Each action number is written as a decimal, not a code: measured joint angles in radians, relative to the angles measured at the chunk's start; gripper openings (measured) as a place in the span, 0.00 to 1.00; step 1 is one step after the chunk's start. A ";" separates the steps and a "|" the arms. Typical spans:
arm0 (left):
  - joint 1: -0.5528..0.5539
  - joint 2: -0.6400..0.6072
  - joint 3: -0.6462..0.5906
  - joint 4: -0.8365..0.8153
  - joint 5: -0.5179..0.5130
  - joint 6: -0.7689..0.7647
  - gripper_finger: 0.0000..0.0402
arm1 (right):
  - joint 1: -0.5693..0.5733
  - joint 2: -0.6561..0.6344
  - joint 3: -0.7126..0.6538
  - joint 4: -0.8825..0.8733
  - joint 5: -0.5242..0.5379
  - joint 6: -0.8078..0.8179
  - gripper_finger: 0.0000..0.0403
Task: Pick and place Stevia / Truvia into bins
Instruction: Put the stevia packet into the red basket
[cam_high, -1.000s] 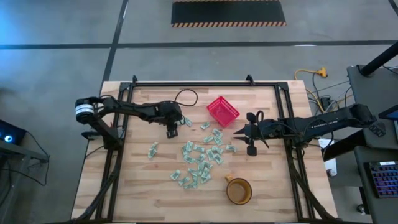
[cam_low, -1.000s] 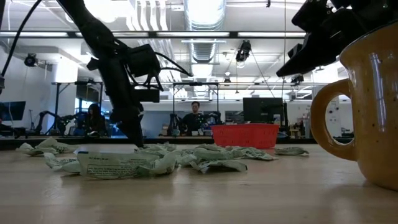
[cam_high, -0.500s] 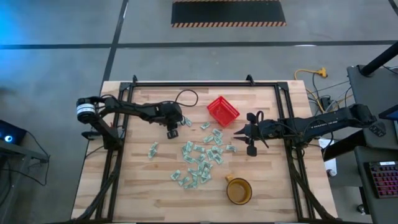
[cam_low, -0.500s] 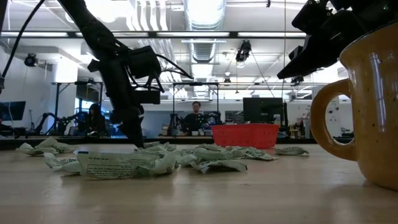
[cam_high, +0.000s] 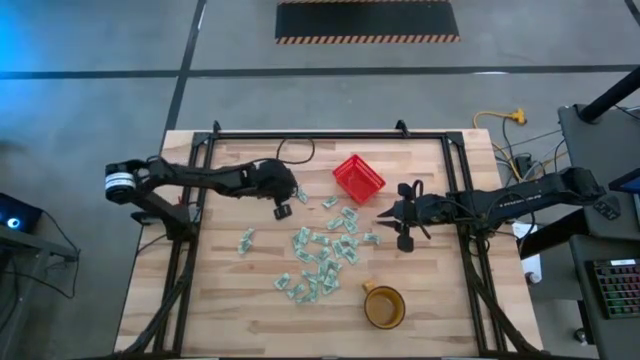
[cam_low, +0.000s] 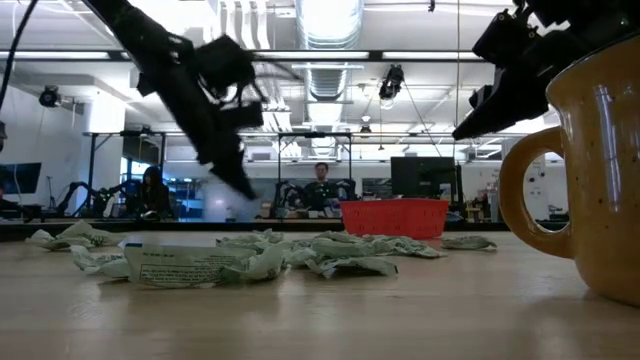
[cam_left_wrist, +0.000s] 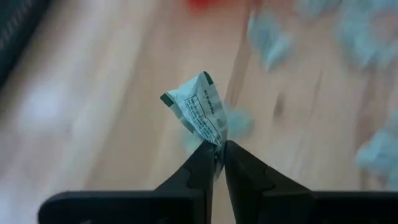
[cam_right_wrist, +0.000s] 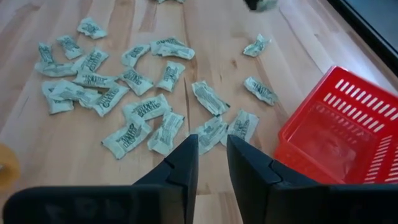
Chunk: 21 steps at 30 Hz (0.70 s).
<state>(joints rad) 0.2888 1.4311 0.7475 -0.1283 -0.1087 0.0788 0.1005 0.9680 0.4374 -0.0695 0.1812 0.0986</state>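
Lifted since a second ago, our left gripper (cam_left_wrist: 216, 151) fingers pinch one Stevia sachet (cam_left_wrist: 198, 114); right gripper (cam_right_wrist: 211, 151) fingers slightly parted, empty, beside one red basket (cam_right_wrist: 341, 122).

Sachets (cam_high: 322, 262): pale green & white w/ small dark print, strewn mid-table. One sachet (cam_left_wrist: 200, 116), same green/white w/ fine text lines, sits btwn dark fingers of left gripper (cam_left_wrist: 216, 151). Basket (cam_high: 358, 177): bright red, grid-mesh walls. Mug (cam_high: 384, 307): amber-brown, speckled. Table (cam_high: 220, 300): light wood, plank grain. Both arms black; right gripper (cam_right_wrist: 212, 163) black too. Floor strip (cam_high: 367, 39): black w/ yellow-black hazard edge.
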 joint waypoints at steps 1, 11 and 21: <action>-0.005 -0.006 0.000 0.055 0.001 0.019 0.05 | 0.000 0.000 -0.003 -0.001 0.002 0.000 0.18; -0.007 0.153 0.026 0.659 0.074 0.188 0.05 | 0.000 0.000 -0.017 0.032 0.003 0.000 0.16; -0.003 0.454 0.353 0.538 0.078 0.195 0.05 | 0.000 0.000 -0.018 0.030 0.003 0.004 0.18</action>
<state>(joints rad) 0.2860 1.8852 1.1007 0.4099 -0.0311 0.2733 0.1005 0.9680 0.4198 -0.0399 0.1843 0.1028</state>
